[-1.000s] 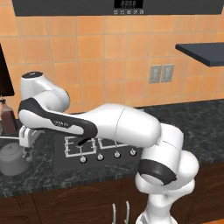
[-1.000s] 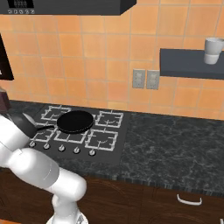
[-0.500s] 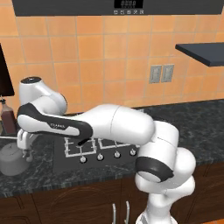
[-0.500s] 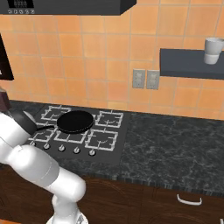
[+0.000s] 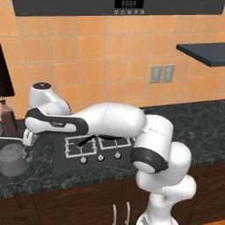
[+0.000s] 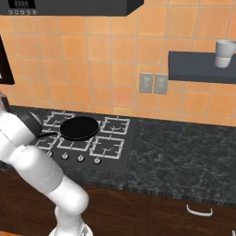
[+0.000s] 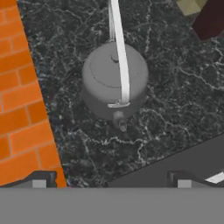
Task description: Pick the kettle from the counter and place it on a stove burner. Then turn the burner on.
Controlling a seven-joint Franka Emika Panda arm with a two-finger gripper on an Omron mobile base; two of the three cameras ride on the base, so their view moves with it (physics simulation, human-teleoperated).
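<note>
Your gripper hung over the kettle with jaws fully spread, holding nothing. The kettle sat on the counter, left of the cooktop. Risk noted: the thin handle could slip between the fingertips if you closed off-centre.

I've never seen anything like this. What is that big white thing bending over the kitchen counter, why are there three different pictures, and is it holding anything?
It is a robot arm on a drivable base in a computer-rendered kitchen. Two pictures come from cameras on the base, behind the arm to its left and right. The third comes from a camera on the hand, looking down. On the dark stone counter stand a small grey kettle, a brown bottle and a black cooktop carrying a frying pan. The gripper hangs just above the kettle's right edge. Its jaws are open, holding nothing.
</note>
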